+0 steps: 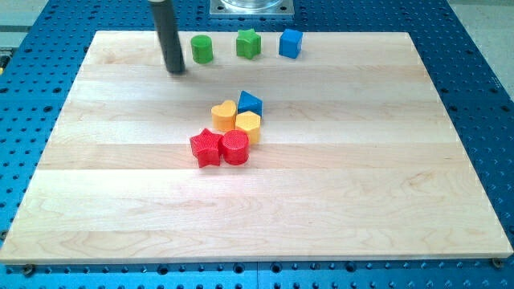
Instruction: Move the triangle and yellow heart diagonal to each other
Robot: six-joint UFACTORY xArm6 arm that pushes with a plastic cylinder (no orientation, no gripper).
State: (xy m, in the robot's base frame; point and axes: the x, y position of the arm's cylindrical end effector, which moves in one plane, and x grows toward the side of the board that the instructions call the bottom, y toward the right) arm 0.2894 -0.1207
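A blue triangle (250, 103) and a yellow heart (223, 115) sit touching near the middle of the wooden board (361, 185), the triangle up and to the right of the heart. A yellow hexagon (248, 125) lies just below the triangle. A red star (206, 148) and a red cylinder (235, 148) lie below them. My tip (175, 71) is at the view's upper left, well apart from the cluster and just left of a green cylinder (201, 49).
A green star (248, 43) and a blue cube (291, 43) stand along the board's top edge, right of the green cylinder. A blue perforated table surrounds the board. A metal base shows at the top centre.
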